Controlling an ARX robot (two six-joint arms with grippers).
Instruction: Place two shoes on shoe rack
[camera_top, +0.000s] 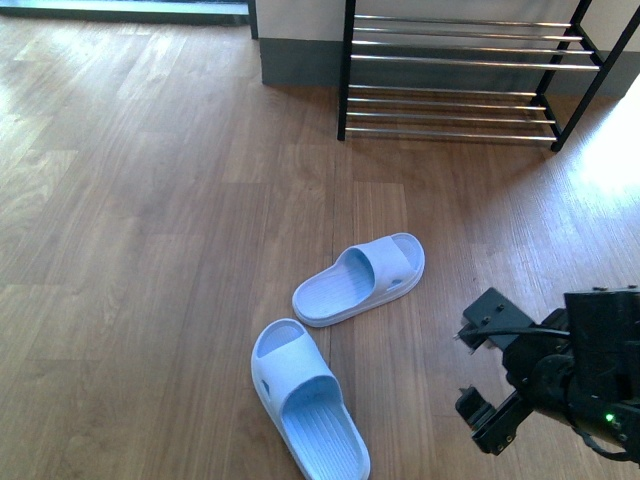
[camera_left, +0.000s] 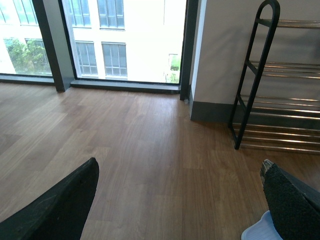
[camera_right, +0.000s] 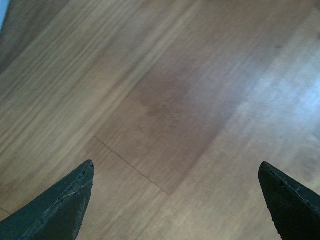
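Pale-blue slides (camera_top: 360, 280) are seen on the floor at centre, well apart from the rack (camera_top: 345, 80) at upper right, so pickup is judged not begun: R gripper (camera_top: 480, 365), spread empty like L gripper (camera_left: 180, 170), should be brought over one.

right arm (camera_top: 590, 360): black, boxy housings | green LED (camera_top: 608, 417) lit | fingers (camera_left: 292, 207): black, tapered, rough-textured

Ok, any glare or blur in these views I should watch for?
Front view: sun glare bleaches the floor right of the shoe rack; sandals sharp. Left wrist view: window blown out. Right wrist view: mild sheen on floor, fingers slightly soft.
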